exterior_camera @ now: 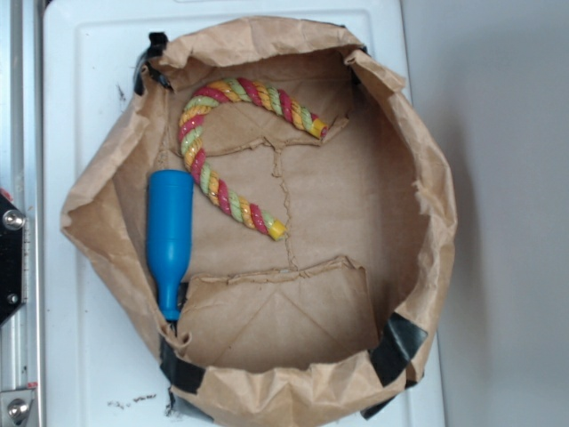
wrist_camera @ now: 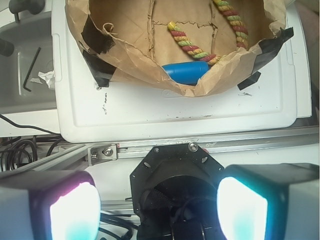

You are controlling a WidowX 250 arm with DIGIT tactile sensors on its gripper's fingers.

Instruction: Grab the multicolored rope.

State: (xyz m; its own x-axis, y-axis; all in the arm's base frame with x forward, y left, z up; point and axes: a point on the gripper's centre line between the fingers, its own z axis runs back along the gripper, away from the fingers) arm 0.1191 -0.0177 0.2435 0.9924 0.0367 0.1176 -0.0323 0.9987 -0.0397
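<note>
Waiting: gripper [wrist_camera: 160, 200] hangs outside the bag [exterior_camera: 427, 267], over the rail, jaws spread wide and empty.
Rope: rope [exterior_camera: 209, 169] lies curved on the bag floor, one arm just beside the bottle [exterior_camera: 170, 236], ends free.
Why so: probably dropped loose; the open arc leaves room to pinch.
Obstacles: the bag's crumpled wall rises between gripper and rope; the bottle crowds one side.
Around: white worktop [exterior_camera: 98, 89] under the bag, black tape [exterior_camera: 404, 342] on its rim.

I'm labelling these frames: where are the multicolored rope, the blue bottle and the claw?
multicolored rope [exterior_camera: 197, 165], exterior view, left bend of its curve.
blue bottle [exterior_camera: 170, 222], exterior view, middle of its body.
claw [wrist_camera: 155, 210], wrist view, gap midway between its pads.
</note>
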